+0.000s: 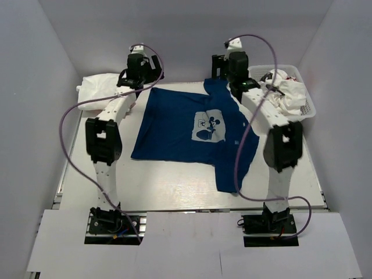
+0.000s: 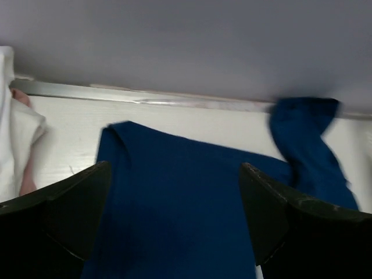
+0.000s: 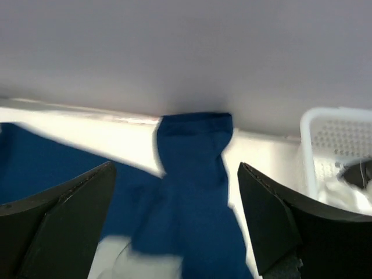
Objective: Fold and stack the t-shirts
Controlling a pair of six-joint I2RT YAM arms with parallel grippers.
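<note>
The navy t-shirt point(image 1: 186, 125) lay spread mid-frame; the left gripper point(image 2: 174, 218) and right gripper point(image 3: 174, 218) hovered at its upper edge, fingers apart, gripping nothing.

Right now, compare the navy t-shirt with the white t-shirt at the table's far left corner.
The navy t-shirt lies spread out, print up; the white t-shirt lies in a lumpy bundle. The navy t-shirt fills the middle of the table; the white t-shirt sits in the corner. Both rest on it, unheld.
</note>
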